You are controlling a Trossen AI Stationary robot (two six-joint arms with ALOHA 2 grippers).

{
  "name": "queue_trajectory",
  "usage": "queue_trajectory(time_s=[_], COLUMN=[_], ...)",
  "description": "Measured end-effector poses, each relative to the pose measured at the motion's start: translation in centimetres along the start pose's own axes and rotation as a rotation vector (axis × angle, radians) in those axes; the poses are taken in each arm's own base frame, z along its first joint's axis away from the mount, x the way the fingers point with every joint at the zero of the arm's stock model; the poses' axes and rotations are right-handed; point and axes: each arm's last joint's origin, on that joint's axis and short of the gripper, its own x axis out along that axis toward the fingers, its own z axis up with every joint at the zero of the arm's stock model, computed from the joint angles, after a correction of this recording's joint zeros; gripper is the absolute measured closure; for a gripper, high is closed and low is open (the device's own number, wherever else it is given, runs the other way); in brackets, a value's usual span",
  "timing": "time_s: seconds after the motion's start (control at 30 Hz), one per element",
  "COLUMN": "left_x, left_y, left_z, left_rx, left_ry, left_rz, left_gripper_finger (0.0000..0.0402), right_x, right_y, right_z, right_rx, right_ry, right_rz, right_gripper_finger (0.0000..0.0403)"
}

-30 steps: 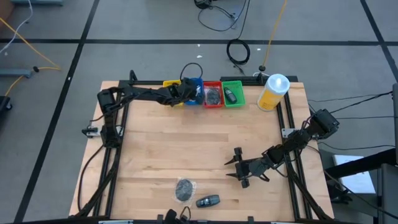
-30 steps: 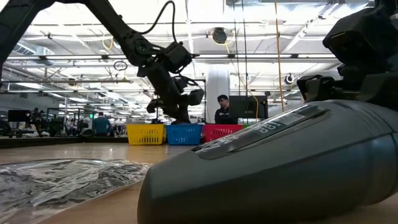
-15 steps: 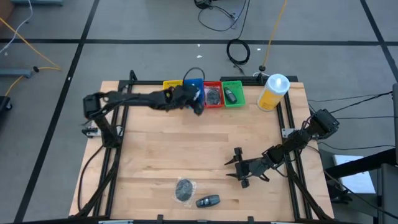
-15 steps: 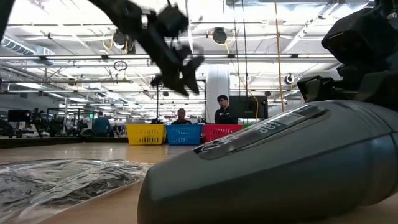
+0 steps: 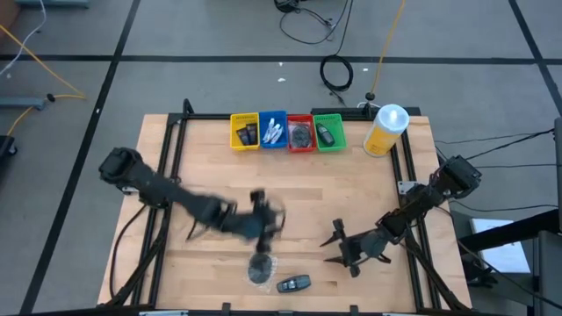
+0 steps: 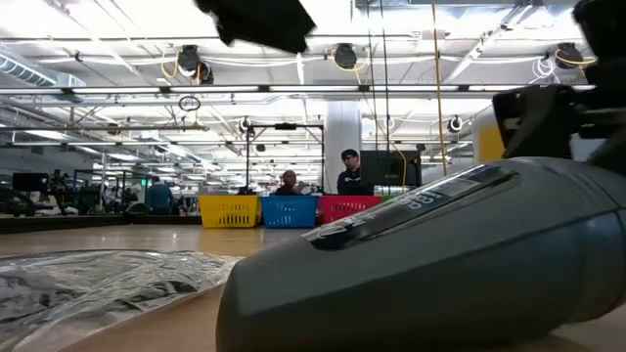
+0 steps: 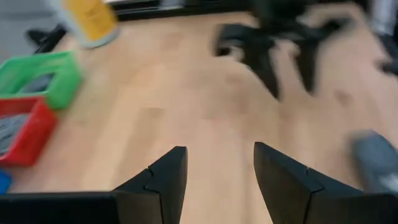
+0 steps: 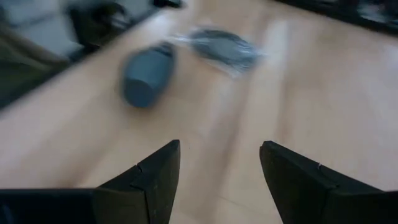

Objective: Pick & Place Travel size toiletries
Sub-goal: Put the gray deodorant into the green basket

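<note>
The left gripper (image 5: 261, 219) hangs over the middle of the surface (image 5: 290, 189) at about six o'clock, its fingers parted with nothing between them, as its own wrist view shows bare wood in the gap. Directly below it, toward the near edge, lie the two toiletries not yet put away: a wrapped grey disc (image 5: 260, 268) in crinkly clear film, and just beside it at four o'clock a dark mini bottle (image 5: 293, 283) lying on its side. The right gripper (image 5: 344, 248) waits at about four o'clock on the surface, also spread and empty, pointing toward the same two items. I judge the disc to be light and flat, its wrapper slippery and loose, so a pinch across the disc's rim through the film should hold better than a grab at the loose wrap. The bottle looks stiff, smooth and rounded; it may roll, so closing across its narrow body near the middle seems safest. At twelve o'clock stand the yellow tray (image 5: 244, 131), blue tray (image 5: 273, 131), red tray (image 5: 300, 133) and green tray (image 5: 329, 132), each already holding small items.
</note>
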Motion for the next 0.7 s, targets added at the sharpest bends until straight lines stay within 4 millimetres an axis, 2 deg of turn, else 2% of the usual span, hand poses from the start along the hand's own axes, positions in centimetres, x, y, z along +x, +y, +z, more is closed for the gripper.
queue_trajectory(time_s=[0.13, 0.3, 0.4, 0.53, 0.7], left_x=[-1.3, -1.2, -0.5, 0.9, 2.0], left_y=[-5.0, -8.2, -9.0, -9.2, -8.5], left_z=[-2.1, -4.6, -5.7, -6.8, -7.0], left_rx=[0.088, 0.07, 0.043, 0.002, -0.087], left_ry=[-0.018, -0.031, -0.026, -0.01, -0.008], left_rz=[0.01, 0.074, 0.112, 0.157, 0.196], left_gripper_finger=[0.0218, 0.0218, 0.0218, 0.0218, 0.0218], right_x=[-0.1, 0.4, 1.8, 4.3, 7.9], right_y=[0.7, 1.1, 1.8, 2.7, 3.8], right_z=[0.6, 1.9, 3.6, 5.5, 6.3], right_rx=[0.129, 0.192, 0.187, 0.17, 0.159], right_ry=[-0.05, -0.111, -0.112, -0.053, 0.023], right_rz=[0.204, 0.236, 0.243, 0.231, 0.212], right_gripper_finger=[0.019, 0.0183, 0.0161, 0.0115, 0.0071])
